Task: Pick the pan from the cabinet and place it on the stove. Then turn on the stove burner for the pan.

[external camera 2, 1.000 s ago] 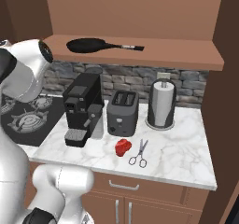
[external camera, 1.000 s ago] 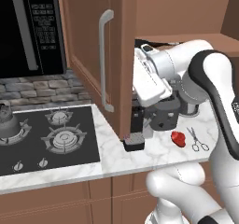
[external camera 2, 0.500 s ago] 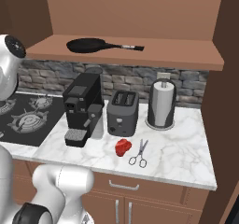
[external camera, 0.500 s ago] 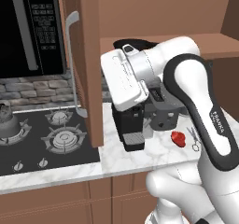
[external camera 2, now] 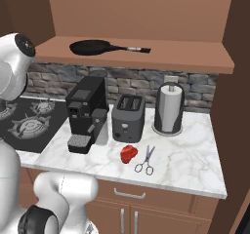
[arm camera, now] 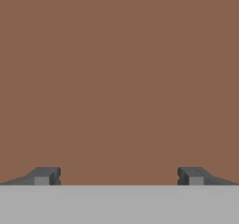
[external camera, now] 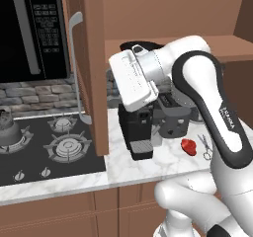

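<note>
black pan [external camera 2: 91, 47] lying flat on the shelf of the opened cabinet [external camera 2: 146, 57], handle pointing right, ready to be lifted out. hand [arm camera: 119, 176] spread wide and empty, facing the brown door [external camera: 94, 68] up close. stove [external camera: 44, 154] below left, large burner bare.

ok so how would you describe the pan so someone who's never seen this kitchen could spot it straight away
Find the brown wooden cabinet on the wall above the marble counter; its open shelf runs over the coffee machine and toaster. The pan lies on that shelf toward its left end, handle pointing right. It is flat, round and matte black, and the one item up there.
</note>
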